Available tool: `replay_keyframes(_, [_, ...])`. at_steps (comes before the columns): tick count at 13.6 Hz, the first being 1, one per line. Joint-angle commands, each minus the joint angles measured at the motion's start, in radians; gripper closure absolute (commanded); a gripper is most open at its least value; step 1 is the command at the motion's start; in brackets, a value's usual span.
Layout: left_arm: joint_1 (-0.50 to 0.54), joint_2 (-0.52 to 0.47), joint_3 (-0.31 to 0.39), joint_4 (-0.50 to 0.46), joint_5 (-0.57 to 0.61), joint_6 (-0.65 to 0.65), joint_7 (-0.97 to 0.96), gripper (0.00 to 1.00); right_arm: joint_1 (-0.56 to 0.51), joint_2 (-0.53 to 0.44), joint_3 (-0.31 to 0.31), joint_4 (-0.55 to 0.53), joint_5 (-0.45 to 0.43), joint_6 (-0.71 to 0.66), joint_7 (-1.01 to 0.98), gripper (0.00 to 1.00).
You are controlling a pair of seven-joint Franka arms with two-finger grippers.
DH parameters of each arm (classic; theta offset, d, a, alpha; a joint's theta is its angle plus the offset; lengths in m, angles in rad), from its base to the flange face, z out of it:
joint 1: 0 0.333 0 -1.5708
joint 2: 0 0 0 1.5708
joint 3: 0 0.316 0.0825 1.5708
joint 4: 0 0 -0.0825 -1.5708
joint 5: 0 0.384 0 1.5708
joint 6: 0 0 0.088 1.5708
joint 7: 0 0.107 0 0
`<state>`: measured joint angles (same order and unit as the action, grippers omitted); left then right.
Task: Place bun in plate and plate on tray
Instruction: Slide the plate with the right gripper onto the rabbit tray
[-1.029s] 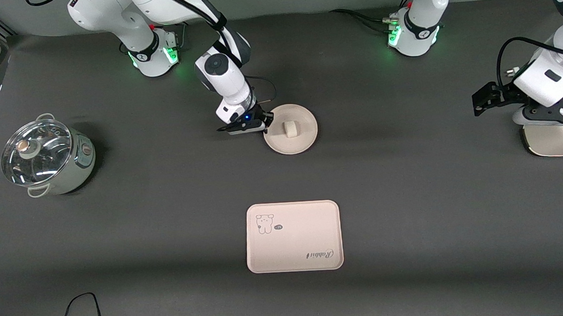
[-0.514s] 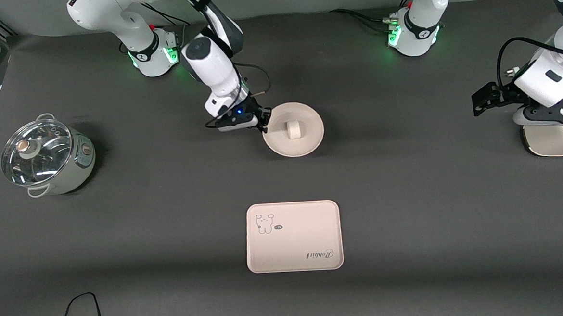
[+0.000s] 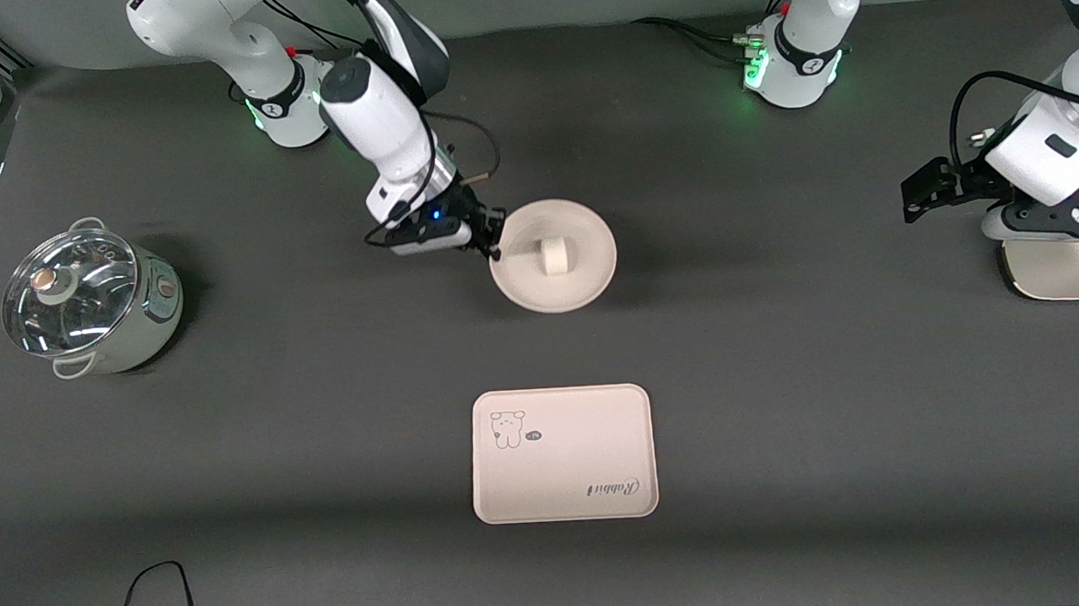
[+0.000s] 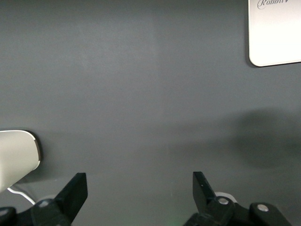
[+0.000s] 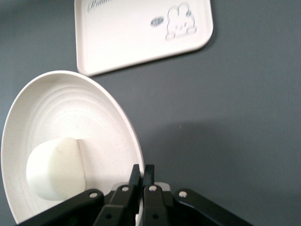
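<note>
**Plate pinched by its rim, bun loose inside**

Your right gripper (image 3: 490, 241) is clamped on the plate (image 3: 584, 273) at the rim edge toward the right arm's end of the desk; in the right wrist view the two fingers (image 5: 136, 181) sit nearly together w/ only the thin rim between them. The plate is around mid-desk, closer to the robots' edge than to the front edge, and looks lifted and slightly tilted, though I can't confirm clearance from the desk. The bun (image 3: 554, 255) lies in the plate's well, approx. centre, resting on its side.

Handling, as a judgement: the plate looks stiff, smooth, light, prob. plastic or melamine, w/ faint concentric rings in the well. A one-edge pinch lets it sag or swing, so keep it level. The bun is a small matte cream cylinder, likely soft and light; nothing holds it, so it may roll toward the low side.

The tray (image 3: 563, 453) is a cream rectangle w/ rounded corners and a shallow lip, near the front edge of the desk, well apart from the plate.

Your left gripper (image 4: 139, 188) waits over bare desk at the left arm's end, fingers wide apart, empty.
</note>
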<state>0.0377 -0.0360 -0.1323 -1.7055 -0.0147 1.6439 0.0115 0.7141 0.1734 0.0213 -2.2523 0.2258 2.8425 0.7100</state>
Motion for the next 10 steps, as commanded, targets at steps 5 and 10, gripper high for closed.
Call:
replay_keyframes(5, [0.002, 0.004, 0.000, 0.007, -0.014, 0.007, -0.010, 0.00, -0.133, 0.377, 0.003, 0.570, 0.020, -0.205, -0.032, 1.00])
replay_keyframes(10, [0.004, 0.004, 0.002, 0.007, -0.016, 0.007, -0.010, 0.00, -0.177, 0.624, -0.003, 0.934, 0.018, -0.284, -0.033, 1.00])
